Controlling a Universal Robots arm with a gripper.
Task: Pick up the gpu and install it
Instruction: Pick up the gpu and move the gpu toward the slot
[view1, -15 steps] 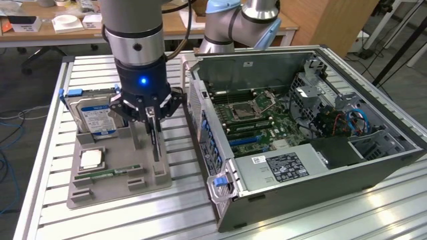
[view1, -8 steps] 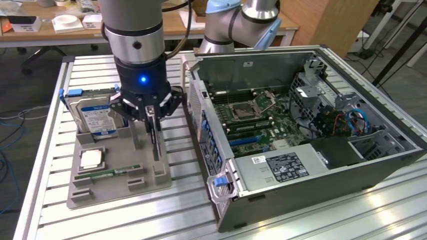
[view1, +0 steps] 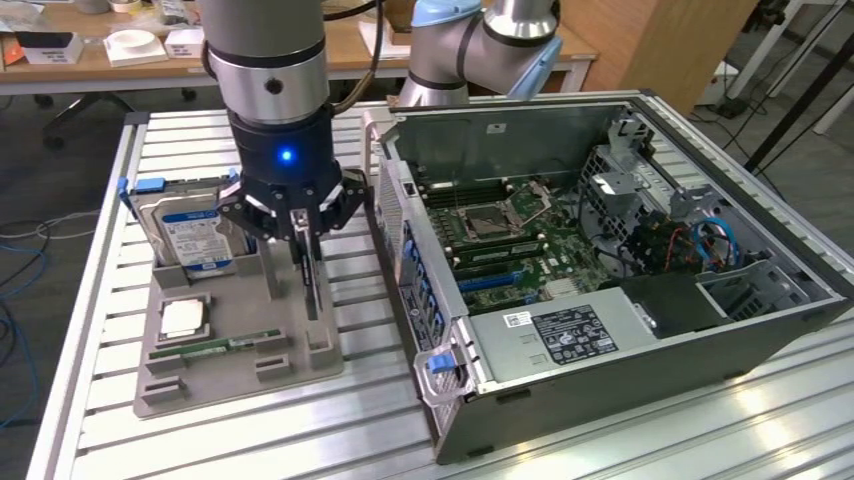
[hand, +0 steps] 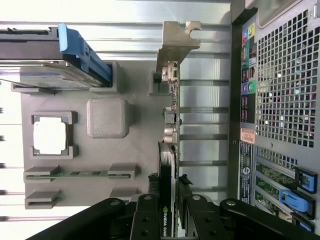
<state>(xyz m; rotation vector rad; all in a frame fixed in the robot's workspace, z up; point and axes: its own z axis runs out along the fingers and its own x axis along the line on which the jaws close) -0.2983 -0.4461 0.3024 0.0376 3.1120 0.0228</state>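
In the exterior view the arm stands over a gray parts tray (view1: 247, 300) on the slatted aluminium table (view1: 267, 440), on the exterior view's left of an open computer case (view1: 641, 355). The gripper (view1: 304, 245) holds the gpu (view1: 312, 290), which hangs on edge above the tray's side nearest the case. Its fingers are clamped on the upper part of the card, one on each face. The card's lower edge is up out of the tray's holders. On the far left of the tray a blue-labelled hard drive (view1: 200, 238) stands upright. Nearer the camera a processor chip (view1: 182, 318) lies flat in its own recess, and a slim green RAM stick (view1: 220, 346) lies nearer still. Inside the case the motherboard (view1: 521, 240) lies exposed, and a labelled power supply (view1: 561, 335) sits at the near end. In the wrist view the gpu (hand: 171, 150) is seen edge-on, with the gripper (hand: 169, 182) closed around it. The black fingers (hand: 145, 215) flank the card on both sides and their pads press against it. The card's silver end bracket (hand: 175, 42) rises at its far end, beside a holder block on the tray (hand: 140, 150). The hard drive (hand: 40, 75), with its blue rail, the processor chip (hand: 50, 138) and the RAM stick (hand: 80, 174) lie on the side of the gpu away from the case. The case's perforated rear panel (hand: 285, 75) stands on the card's other side, with bare table slats (hand: 205, 125) between them.
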